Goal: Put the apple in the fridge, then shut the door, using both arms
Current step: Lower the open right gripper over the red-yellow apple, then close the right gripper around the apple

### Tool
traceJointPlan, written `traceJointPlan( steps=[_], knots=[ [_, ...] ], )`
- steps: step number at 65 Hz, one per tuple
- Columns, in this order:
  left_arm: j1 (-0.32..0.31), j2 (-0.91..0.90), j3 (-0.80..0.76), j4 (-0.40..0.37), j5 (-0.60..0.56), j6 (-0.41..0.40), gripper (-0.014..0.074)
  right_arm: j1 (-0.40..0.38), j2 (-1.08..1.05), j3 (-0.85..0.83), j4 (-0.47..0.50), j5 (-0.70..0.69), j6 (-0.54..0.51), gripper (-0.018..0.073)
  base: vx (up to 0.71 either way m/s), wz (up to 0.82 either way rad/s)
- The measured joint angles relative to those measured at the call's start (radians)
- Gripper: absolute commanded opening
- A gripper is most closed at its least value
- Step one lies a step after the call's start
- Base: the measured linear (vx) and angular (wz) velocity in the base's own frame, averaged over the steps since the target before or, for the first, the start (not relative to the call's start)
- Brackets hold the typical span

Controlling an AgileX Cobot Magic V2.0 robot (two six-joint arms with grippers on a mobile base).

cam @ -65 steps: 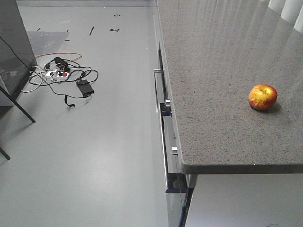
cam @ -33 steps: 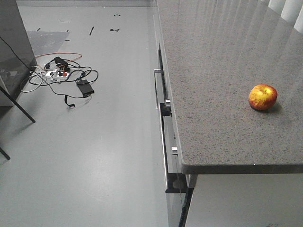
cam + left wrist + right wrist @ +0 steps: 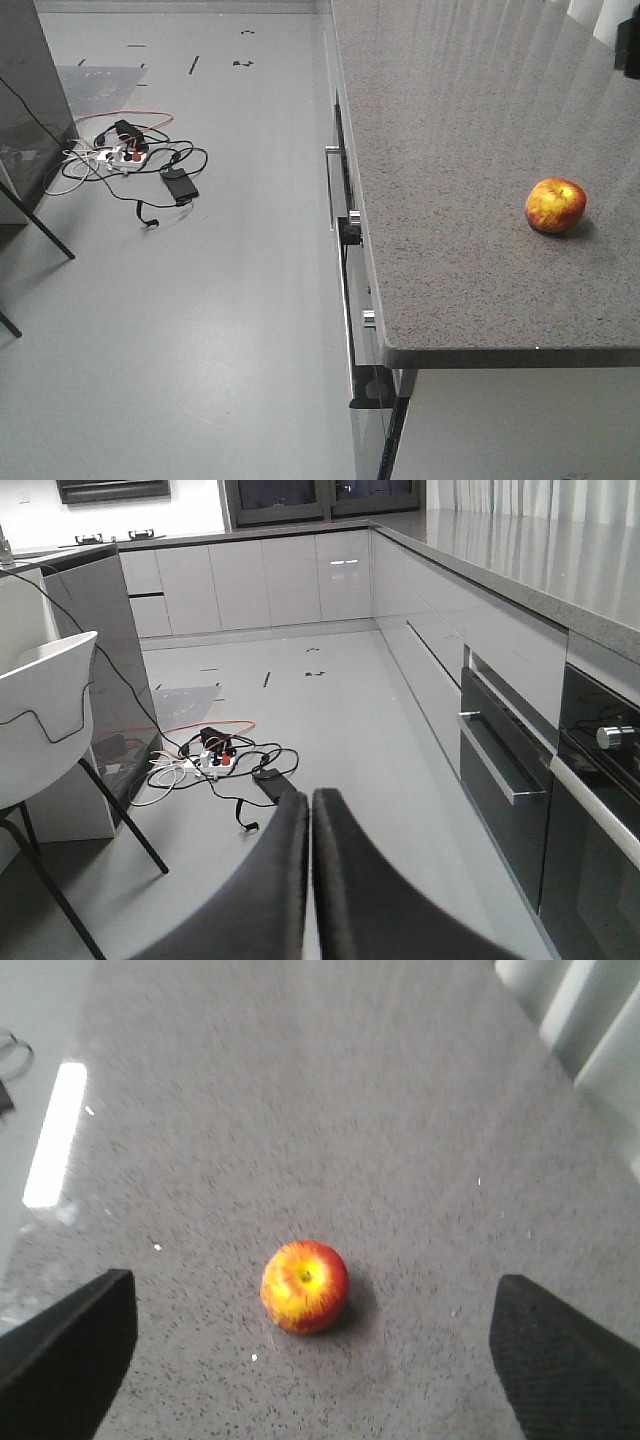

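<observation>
The apple [image 3: 555, 205], red with yellow patches, rests alone on the speckled grey countertop [image 3: 450, 150] near its right side. In the right wrist view the apple [image 3: 305, 1286] sits stem-up on the stone between and just ahead of my right gripper [image 3: 312, 1295], which hangs above it, open wide, both fingers well apart from it. A dark part of my right arm [image 3: 629, 45] shows at the top right edge of the front view. My left gripper [image 3: 310, 798] is shut with nothing in it, high over the floor. The fridge and the door cannot be made out.
A tangle of cables with a power strip [image 3: 130, 160] lies on the grey floor. Oven fronts with bar handles [image 3: 345, 230] sit under the counter edge. A white chair [image 3: 45, 720] and a dark grey glossy unit [image 3: 105, 650] stand at the left.
A dark part of my right arm has come into the top right corner of the front view. The apple has not moved.
</observation>
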Motion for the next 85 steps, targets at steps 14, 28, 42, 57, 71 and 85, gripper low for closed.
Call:
traceJointPlan(
  steps=[14,28,42,57,71,85],
  knots=[
    [0.0,0.0,0.0,0.0,0.0,0.0,-0.0007,-0.107,0.167,-0.07,0.193,0.017,-0.115,0.0661,0.0,0.0],
    [0.0,0.0,0.0,0.0,0.0,0.0,-0.0007,-0.183,0.281,-0.077,0.411,-0.009,-0.304,0.0661,0.0,0.0],
    [0.0,0.0,0.0,0.0,0.0,0.0,-0.0007,-0.188,0.365,-0.077,0.441,-0.095,-0.385,0.0661,0.0,0.0],
    [0.0,0.0,0.0,0.0,0.0,0.0,-0.0007,-0.188,0.462,-0.077,0.45,-0.17,-0.41,0.0661,0.0,0.0],
    [0.0,0.0,0.0,0.0,0.0,0.0,-0.0007,-0.188,0.521,-0.077,0.451,-0.216,-0.414,0.0659,0.0,0.0],
    [0.0,0.0,0.0,0.0,0.0,0.0,-0.0007,-0.188,0.558,-0.077,0.466,-0.251,-0.414,0.0657,0.0,0.0]
  ],
)
